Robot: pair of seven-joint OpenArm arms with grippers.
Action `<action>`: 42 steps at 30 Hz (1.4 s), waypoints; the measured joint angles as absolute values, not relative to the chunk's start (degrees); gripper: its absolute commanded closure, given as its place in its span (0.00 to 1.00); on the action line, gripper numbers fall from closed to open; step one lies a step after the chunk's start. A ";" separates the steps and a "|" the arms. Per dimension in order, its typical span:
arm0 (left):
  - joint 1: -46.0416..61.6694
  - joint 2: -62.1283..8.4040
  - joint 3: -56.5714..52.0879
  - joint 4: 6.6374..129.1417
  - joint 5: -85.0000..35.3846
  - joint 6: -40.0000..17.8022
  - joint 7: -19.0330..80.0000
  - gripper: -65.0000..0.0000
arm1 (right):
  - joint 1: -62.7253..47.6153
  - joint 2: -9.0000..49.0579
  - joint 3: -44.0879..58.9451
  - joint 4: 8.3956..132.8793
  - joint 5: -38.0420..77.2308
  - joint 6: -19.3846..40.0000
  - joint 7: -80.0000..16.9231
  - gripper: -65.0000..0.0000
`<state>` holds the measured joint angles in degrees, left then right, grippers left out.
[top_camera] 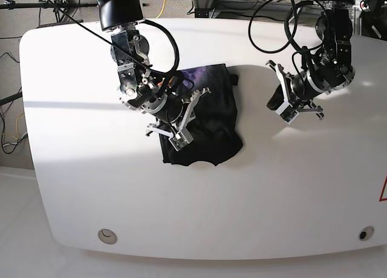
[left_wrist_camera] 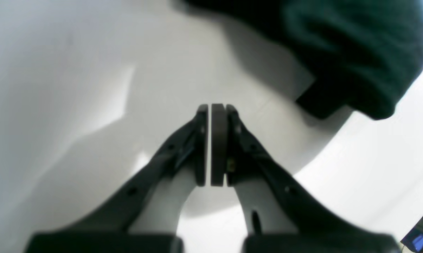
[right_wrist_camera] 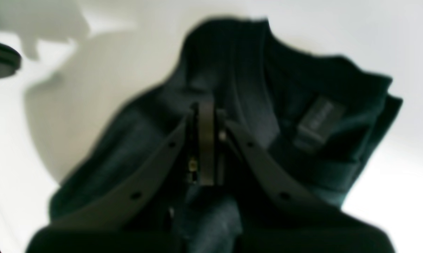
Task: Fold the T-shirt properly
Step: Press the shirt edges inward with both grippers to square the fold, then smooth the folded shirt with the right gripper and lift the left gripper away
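Observation:
The black T-shirt (top_camera: pixel 205 118) lies bunched in a rough folded block on the white table (top_camera: pixel 91 169), left of centre. A purple patch of its print shows at its far edge. My right gripper (top_camera: pixel 176 136) hangs over the shirt's left part, and in the right wrist view that gripper (right_wrist_camera: pixel 206 107) is shut just above the collar, near the neck label (right_wrist_camera: pixel 318 119). No cloth shows between its pads. My left gripper (top_camera: pixel 289 112) hovers over bare table to the right of the shirt. It (left_wrist_camera: pixel 213 107) is shut and holds nothing, with the T-shirt (left_wrist_camera: pixel 355 52) ahead and to the right.
Black cables (top_camera: pixel 272 24) trail from both arms across the far part of the table. Two round holes (top_camera: pixel 107 234) (top_camera: pixel 363 234) sit near the front edge. The table's edge (left_wrist_camera: pixel 422 214) shows at the lower right of the left wrist view.

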<state>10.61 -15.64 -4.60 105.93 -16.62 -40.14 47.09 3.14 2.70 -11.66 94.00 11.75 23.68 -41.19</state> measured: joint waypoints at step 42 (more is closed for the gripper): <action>14.17 -14.57 -15.77 108.66 -14.17 -39.48 37.04 0.99 | 4.34 8.16 -9.63 103.98 22.76 25.47 -37.06 1.00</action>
<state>14.17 -14.57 -15.77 108.66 -14.17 -39.48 37.04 4.34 8.16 -9.63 103.98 22.76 25.47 -37.06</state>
